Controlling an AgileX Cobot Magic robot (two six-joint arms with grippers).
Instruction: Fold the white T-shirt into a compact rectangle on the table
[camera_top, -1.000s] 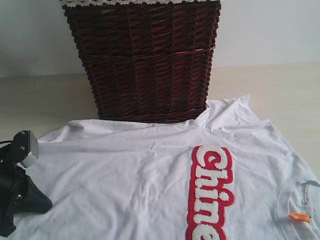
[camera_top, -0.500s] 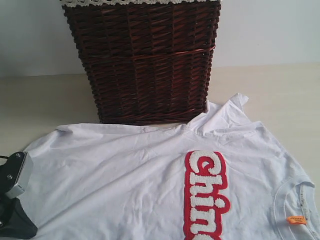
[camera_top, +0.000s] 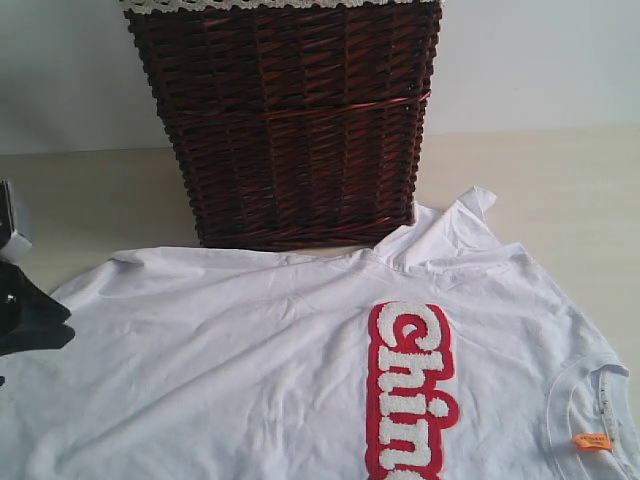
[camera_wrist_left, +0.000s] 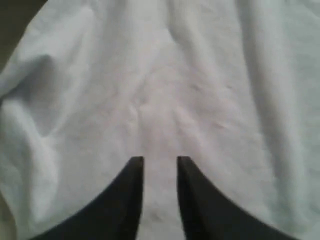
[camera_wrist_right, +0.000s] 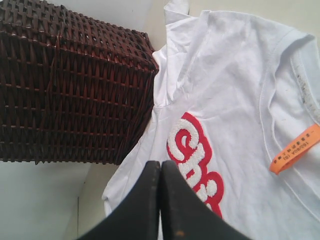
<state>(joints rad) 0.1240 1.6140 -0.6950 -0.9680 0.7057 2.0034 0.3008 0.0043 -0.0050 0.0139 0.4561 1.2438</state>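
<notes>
**Shirt flat, lettering up – L jaws apart, R jaws together**

Table (camera_top: 90, 190): pale beige, carries everything. Wicker basket (camera_top: 290, 130): dark brown, lace trim (camera_top: 280, 5) at rim, stands at back. White T-shirt (camera_top: 250, 350): spread on table in front of basket, far edge touching basket base, collar to the right. Red-outlined lettering (camera_top: 410, 390) faces up. L gripper (camera_wrist_left: 160, 161): at shirt's left edge, over cloth, tips apart w/ narrow gap, nothing between. R gripper (camera_wrist_right: 160, 165): tips pressed together, empty, above lettering. Orange tag (camera_top: 593, 441) inside collar.
</notes>
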